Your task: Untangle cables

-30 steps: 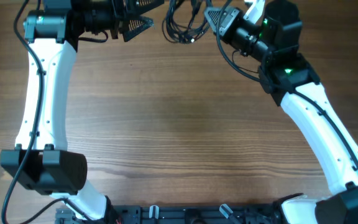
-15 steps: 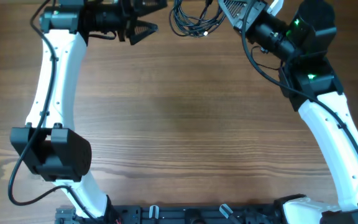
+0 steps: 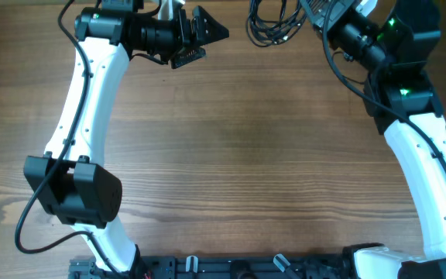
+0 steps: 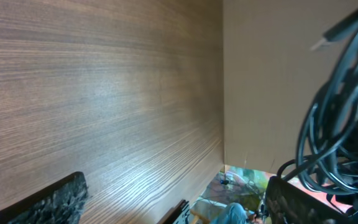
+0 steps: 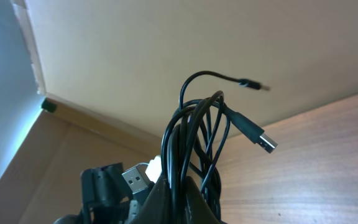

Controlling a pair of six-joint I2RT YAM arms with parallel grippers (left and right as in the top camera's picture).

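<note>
A tangled bundle of black cables (image 3: 273, 22) hangs at the table's far edge, held up by my right gripper (image 3: 310, 9). In the right wrist view the jaws (image 5: 182, 196) are shut on the cable loops (image 5: 194, 137); a USB plug (image 5: 263, 140) sticks out to the right and another plug (image 5: 135, 180) lies beside the fingers. My left gripper (image 3: 207, 35) is open and empty, left of the bundle and apart from it. In the left wrist view the cables (image 4: 337, 118) hang at the right, past the open fingers (image 4: 179, 205).
The wooden table (image 3: 231, 155) fills the overhead view. A beige wall (image 5: 166, 56) stands behind the table's far edge. A black rail (image 3: 231, 267) with the arm bases runs along the near edge.
Both arms have moved right along the far edge. The right gripper has carried the cable bundle rightward. The left gripper has followed it and now sits closer to the middle.
</note>
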